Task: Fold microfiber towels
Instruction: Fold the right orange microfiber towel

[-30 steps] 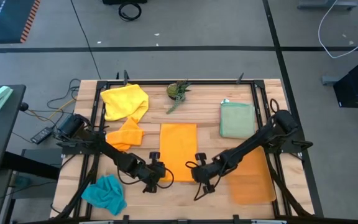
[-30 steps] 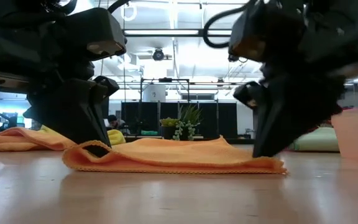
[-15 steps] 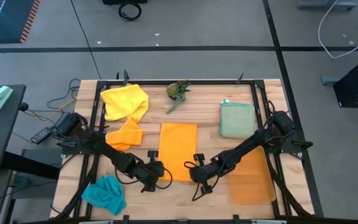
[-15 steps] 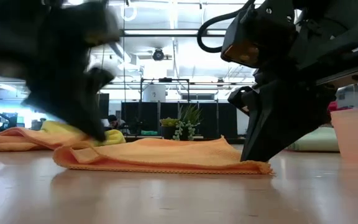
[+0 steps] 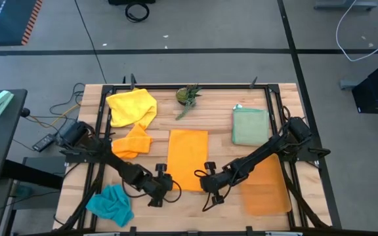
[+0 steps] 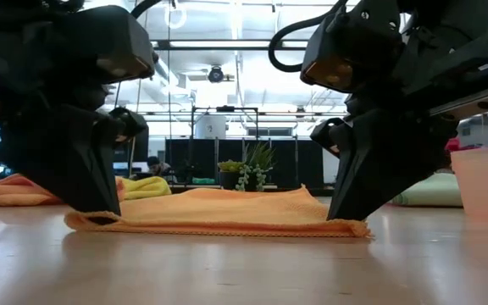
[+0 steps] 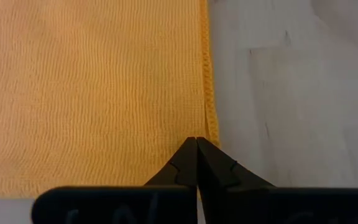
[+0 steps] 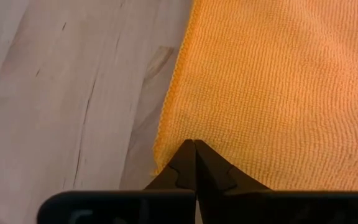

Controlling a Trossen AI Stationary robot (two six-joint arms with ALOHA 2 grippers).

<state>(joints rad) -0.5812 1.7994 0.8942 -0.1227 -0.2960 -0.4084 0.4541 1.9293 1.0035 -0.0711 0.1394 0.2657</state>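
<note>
Pinching near corners | orange towel (image 5: 188,158) flat mid-table (image 5: 222,115), long side running away | left gripper (image 5: 165,190) and right gripper (image 5: 207,185) each clamped on a near corner | cloth soft, light, limp: sags between grips, so lift both corners evenly

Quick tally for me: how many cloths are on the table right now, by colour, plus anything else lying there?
Yellow towel: 1
Orange towels, flat one and crumpled one: 2
Teal towel: 1
Pale green towel: 1
Translucent orange bin: 1
Small plant: 1
Total: 7
</note>
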